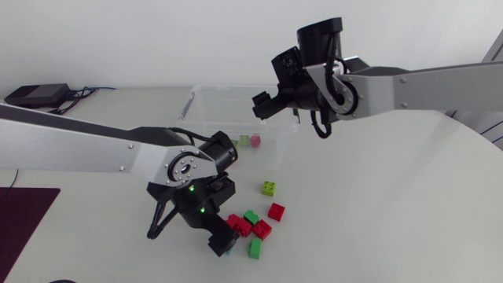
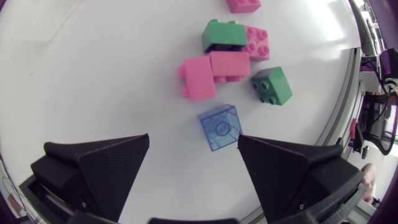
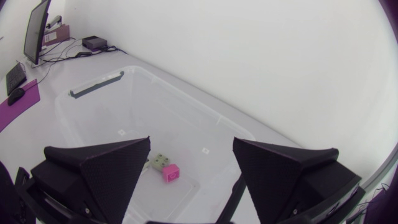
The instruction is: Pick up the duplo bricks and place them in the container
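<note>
On the worktop (image 2: 93,74), just ahead of the left claw (image 2: 193,140), sits a translucent blue brick (image 2: 221,127). The claw is open and holds nothing. The brick lies close to one finger and well apart from the other, so it is off-centre in the gap and turned at a slight angle to the fingers.

That offset is the main risk, in my judgement. If the claw comes down as it stands, the nearer finger may land on top of the brick or nudge it sideways instead of flanking it. A skewed squeeze on corners could also let the smooth brick twist out.

Just beyond the blue brick is a cluster of red and green bricks (image 2: 227,62), some touching each other. A push forward could shove the blue one into them, or a finger could catch a neighbour and scatter the pile.

The right claw (image 3: 192,142) hangs open and empty over the clear container (image 3: 93,87), which already holds a pale green brick (image 3: 160,162) and a pink brick (image 3: 171,173) side by side. With that arm moving there, a delivery by the left arm could lead to a collision above the rim.
</note>
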Tool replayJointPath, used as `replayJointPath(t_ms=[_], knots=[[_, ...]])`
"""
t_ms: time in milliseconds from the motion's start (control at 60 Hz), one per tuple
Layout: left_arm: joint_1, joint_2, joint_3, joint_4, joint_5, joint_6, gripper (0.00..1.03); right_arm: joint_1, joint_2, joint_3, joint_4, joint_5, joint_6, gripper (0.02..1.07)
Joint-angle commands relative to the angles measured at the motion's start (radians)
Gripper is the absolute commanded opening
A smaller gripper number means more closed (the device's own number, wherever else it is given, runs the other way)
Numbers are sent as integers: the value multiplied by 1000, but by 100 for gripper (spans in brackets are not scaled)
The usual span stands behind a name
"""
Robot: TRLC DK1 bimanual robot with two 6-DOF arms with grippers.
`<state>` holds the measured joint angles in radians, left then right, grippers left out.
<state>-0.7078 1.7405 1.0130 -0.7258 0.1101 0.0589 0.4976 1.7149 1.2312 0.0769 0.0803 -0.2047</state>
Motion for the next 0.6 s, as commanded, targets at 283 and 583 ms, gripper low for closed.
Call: replayJointPath(t_ms=[283, 583], knots=[[-62, 137, 82, -21, -3, -56, 76, 6, -370, -417, -5, -43, -25, 102], [-64, 146, 53, -47, -9, -30, 8, 27, -511, -584, -241, -264, -107, 102]])
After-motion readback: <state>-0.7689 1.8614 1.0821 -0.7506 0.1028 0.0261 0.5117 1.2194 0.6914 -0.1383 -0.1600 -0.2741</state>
